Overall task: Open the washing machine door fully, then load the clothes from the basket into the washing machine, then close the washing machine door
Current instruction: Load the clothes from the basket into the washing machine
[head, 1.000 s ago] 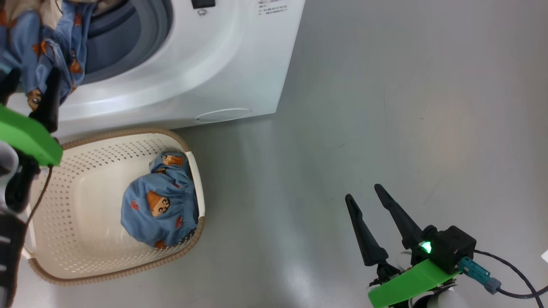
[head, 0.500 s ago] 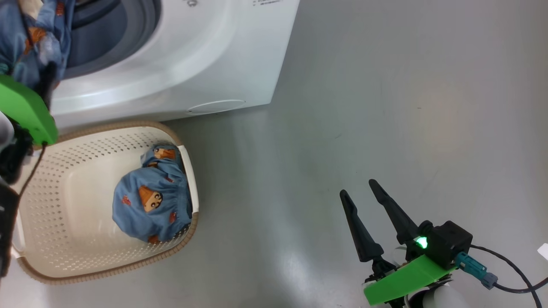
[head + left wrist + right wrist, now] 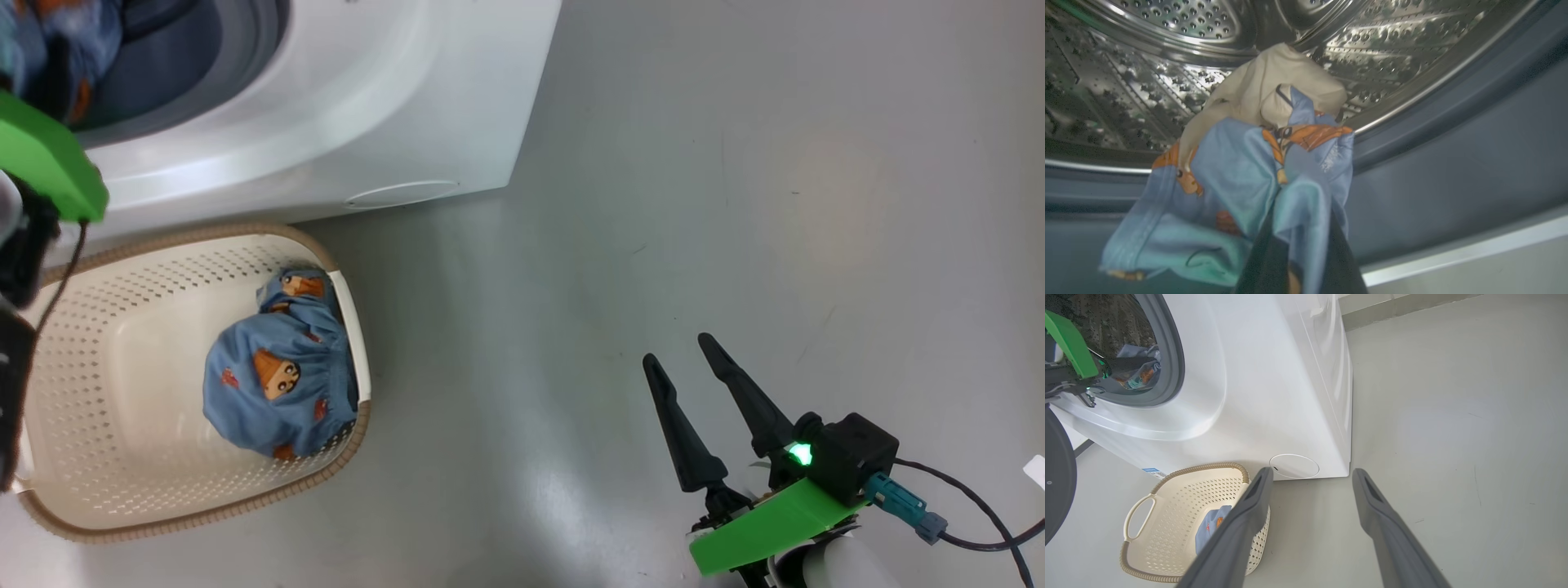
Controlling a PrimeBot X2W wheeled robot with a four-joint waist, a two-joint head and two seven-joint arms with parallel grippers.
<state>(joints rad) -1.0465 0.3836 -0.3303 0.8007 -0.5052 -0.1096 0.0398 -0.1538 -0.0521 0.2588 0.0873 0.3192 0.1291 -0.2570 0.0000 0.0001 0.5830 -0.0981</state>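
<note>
Left wrist view: the soft, crumpled bear-print garment, blue with a cream side, sits in the washing machine mouth, against the dimpled steel drum and smooth rubber seal. The left pincer is pinching a fold; a second ago its fingers stood apart, cloth draped over the front lip. The garment's long axis runs from the pincer into the drum, cream end deepest. A second garment is bunched in the perforated basket. The right pincer is spread over the floor.
</note>
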